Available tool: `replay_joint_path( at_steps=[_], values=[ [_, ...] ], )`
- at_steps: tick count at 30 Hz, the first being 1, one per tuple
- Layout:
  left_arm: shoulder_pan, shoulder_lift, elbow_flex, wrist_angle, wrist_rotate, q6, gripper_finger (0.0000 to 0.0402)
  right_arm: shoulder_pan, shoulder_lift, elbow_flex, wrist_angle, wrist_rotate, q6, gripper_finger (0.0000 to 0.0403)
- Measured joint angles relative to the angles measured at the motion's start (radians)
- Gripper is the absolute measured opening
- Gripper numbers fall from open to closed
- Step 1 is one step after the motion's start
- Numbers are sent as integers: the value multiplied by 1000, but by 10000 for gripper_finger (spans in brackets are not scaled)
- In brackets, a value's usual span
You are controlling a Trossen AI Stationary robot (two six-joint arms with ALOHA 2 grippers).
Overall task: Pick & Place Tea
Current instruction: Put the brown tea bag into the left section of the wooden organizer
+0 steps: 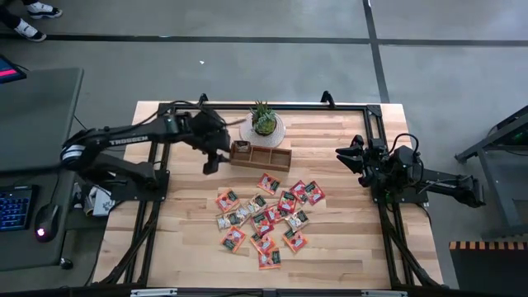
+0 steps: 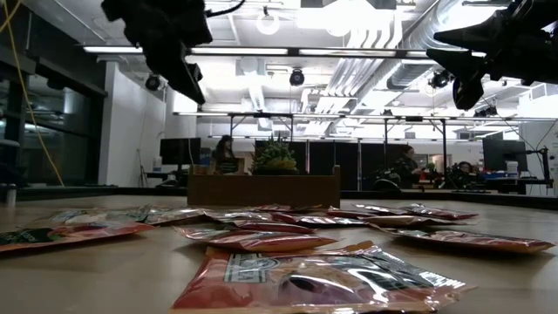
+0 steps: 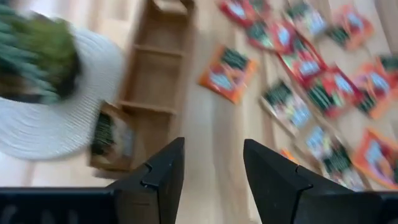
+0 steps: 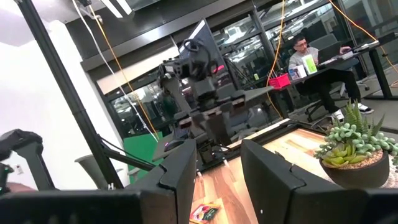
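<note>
Several red-orange and pale tea sachets (image 1: 264, 216) lie flat and scattered on the wooden table's middle (image 2: 314, 279) (image 3: 298, 62). Beyond them stands the brown wooden tray (image 1: 272, 157) (image 3: 163, 74). One sachet (image 3: 112, 134) lies in the tray's left end compartment. My left gripper (image 1: 210, 165) (image 3: 213, 177) hangs open above the table by that end of the tray, slanting down, nothing between its fingers. My right gripper (image 1: 346, 155) (image 4: 217, 168) waits open and raised at the table's right side, holding nothing.
A potted green plant (image 1: 264, 124) on a white round mat stands at the far edge, just behind the tray (image 4: 351, 146). Black frame rails (image 1: 375, 124) run along the table's sides. People sit at desks in the room beyond.
</note>
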Motion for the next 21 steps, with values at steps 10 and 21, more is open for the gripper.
replay_joint_path(
  at_steps=[10, 21],
  values=[
    [-105, 145, 71, -150, 89, -126, 163, 0, 0, 0, 0, 0, 0, 124],
    [-212, 248, 69, -119, 202, -338, 163, 0, 0, 0, 0, 0, 0, 124]
  ],
)
